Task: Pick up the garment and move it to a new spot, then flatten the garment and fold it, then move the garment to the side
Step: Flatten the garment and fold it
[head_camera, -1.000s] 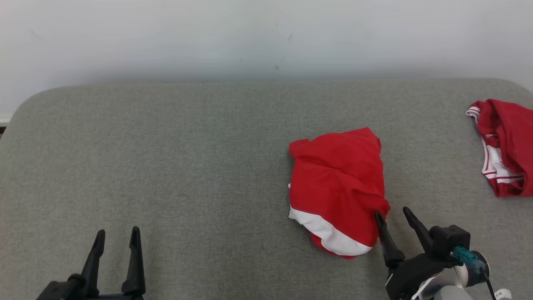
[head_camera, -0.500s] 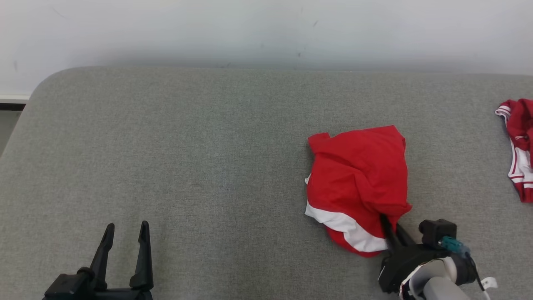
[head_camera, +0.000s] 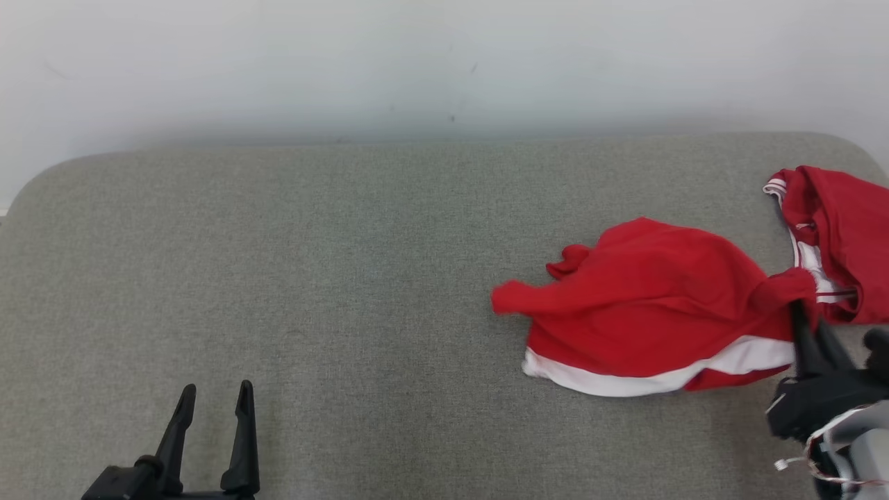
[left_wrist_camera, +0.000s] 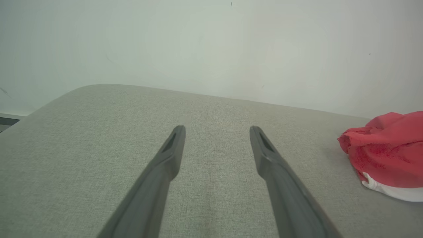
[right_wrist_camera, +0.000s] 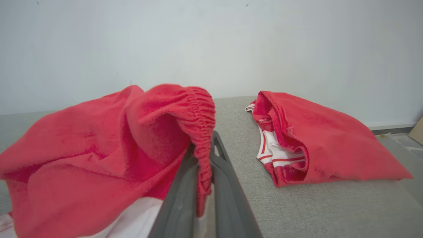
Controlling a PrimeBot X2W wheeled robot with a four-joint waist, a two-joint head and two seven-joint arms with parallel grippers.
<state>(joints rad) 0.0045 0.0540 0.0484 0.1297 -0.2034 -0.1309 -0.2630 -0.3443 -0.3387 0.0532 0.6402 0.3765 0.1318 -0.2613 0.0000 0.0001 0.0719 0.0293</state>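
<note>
Left end effector: fingers wide apart, empty, well apart from the garment. On the grey woven padded surface, we see this soft red knit with its white hem stretch leftward from the right end effector, which is pinched shut on its gathered elastic edge. A second garment lies just beyond.

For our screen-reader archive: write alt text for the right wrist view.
The right tool, shut, pinches the gathered edge of a red garment with a white band. At the view's right, a second red-and-white garment lies on the grey padded surface, a pale wall behind.
</note>
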